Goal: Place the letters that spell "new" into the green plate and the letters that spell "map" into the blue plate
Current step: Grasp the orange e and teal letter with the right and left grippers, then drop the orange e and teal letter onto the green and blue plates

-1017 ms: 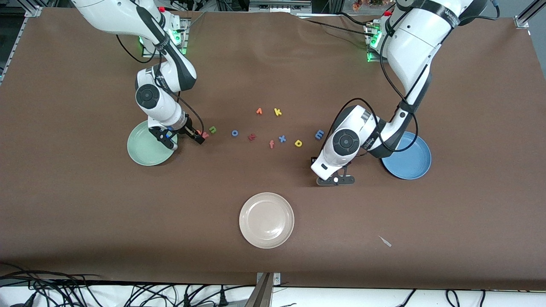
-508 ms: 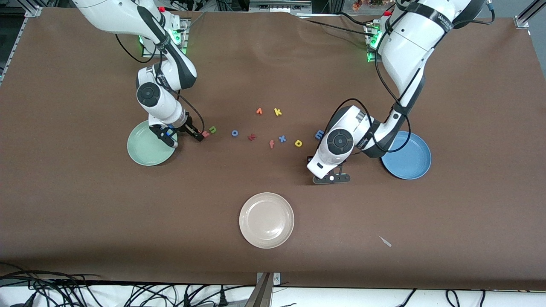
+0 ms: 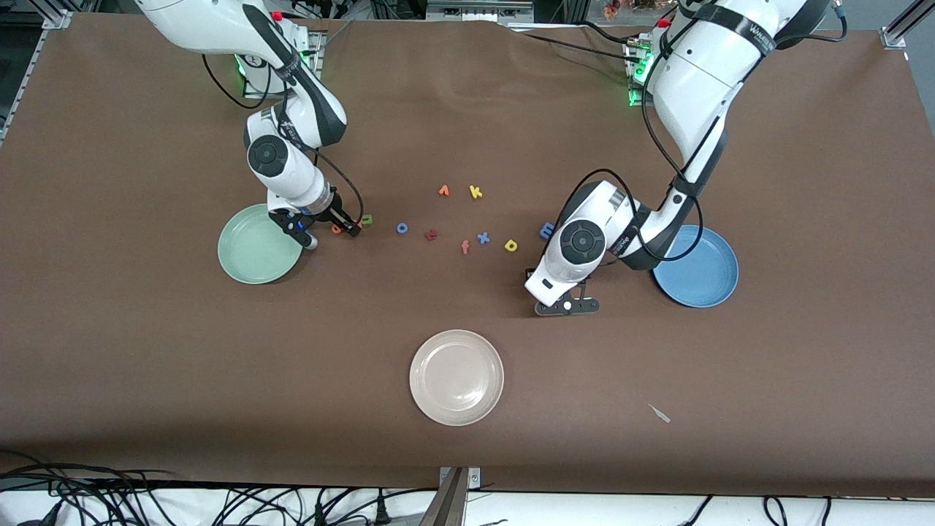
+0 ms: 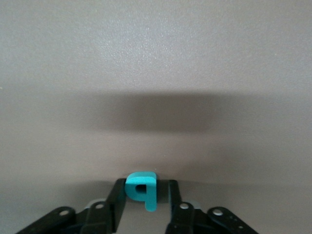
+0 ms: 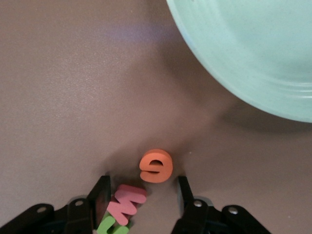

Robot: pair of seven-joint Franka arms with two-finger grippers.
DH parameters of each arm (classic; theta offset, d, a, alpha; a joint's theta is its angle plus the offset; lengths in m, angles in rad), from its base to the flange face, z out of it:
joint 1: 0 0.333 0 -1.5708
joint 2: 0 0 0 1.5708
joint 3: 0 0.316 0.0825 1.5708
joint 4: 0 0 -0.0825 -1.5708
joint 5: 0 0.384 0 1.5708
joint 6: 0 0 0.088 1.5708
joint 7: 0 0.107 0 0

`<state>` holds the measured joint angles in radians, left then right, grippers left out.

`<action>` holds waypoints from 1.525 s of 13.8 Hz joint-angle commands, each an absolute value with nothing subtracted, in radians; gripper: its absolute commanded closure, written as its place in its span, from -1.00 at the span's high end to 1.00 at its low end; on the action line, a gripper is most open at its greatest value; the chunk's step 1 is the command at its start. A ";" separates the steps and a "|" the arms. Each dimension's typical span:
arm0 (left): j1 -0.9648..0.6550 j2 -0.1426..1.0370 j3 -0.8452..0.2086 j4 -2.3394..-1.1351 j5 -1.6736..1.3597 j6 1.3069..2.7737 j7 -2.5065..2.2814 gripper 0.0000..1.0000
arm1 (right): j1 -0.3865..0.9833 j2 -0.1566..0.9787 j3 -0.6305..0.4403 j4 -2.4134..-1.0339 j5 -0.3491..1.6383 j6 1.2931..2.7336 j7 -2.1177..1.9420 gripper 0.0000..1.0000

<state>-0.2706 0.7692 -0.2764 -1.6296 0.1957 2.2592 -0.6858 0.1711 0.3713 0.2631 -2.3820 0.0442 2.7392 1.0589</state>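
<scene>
My right gripper is down on the table beside the green plate, open. The pinkish-red "w" and green "n" lean against one finger; the orange "e" lies flat just past the tips. My left gripper is low on the table, open narrowly around the teal "p", which touches one finger and stands apart from the other. The blue "m" and yellow "a" lie on the cloth near the left hand. The blue plate holds no letters.
Loose letters lie in the middle: blue "o", dark red "t", salmon "f", blue "x", yellow "k" and an orange one. A cream-white plate sits nearer the front camera.
My right gripper slid from the green plate toward the "n", crowding the "w" against it. My left hand shifted slightly toward the right arm's end, and its jaws narrowed.
</scene>
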 commanded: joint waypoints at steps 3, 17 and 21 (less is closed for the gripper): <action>-0.272 0.772 -0.264 -1.638 0.253 2.255 -0.707 -0.92 | 0.164 0.364 0.264 -2.396 0.046 2.761 1.006 0.28; 0.079 0.577 -0.270 -1.698 0.252 1.844 0.203 -0.95 | 0.164 0.360 0.224 -2.395 0.041 2.761 0.930 -0.20; 0.187 0.412 -0.272 -2.024 0.253 2.159 0.253 -0.93 | 0.164 0.357 0.224 -2.393 0.040 2.754 0.928 -0.82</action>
